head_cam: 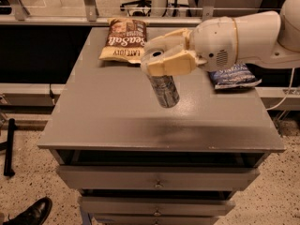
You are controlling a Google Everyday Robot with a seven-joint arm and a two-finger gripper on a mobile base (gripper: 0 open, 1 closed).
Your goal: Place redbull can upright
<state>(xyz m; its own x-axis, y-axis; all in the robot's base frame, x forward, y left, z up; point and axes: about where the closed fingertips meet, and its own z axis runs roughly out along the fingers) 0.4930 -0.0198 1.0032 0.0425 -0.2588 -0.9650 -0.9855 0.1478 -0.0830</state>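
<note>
My gripper [161, 59] reaches in from the right and is shut on the top of the redbull can [164, 89]. The can is a slim silver-and-blue can, hanging nearly upright with its lower end tilted slightly toward the right. It is held above the middle of the grey table [117, 121]; its base is clear of the top.
A brown chip bag [124, 46] lies at the back of the table. A dark blue chip bag [234, 76] lies at the right, partly under my arm. Drawers [157, 177] run below the front edge. A shoe [30, 213] is on the floor at the lower left.
</note>
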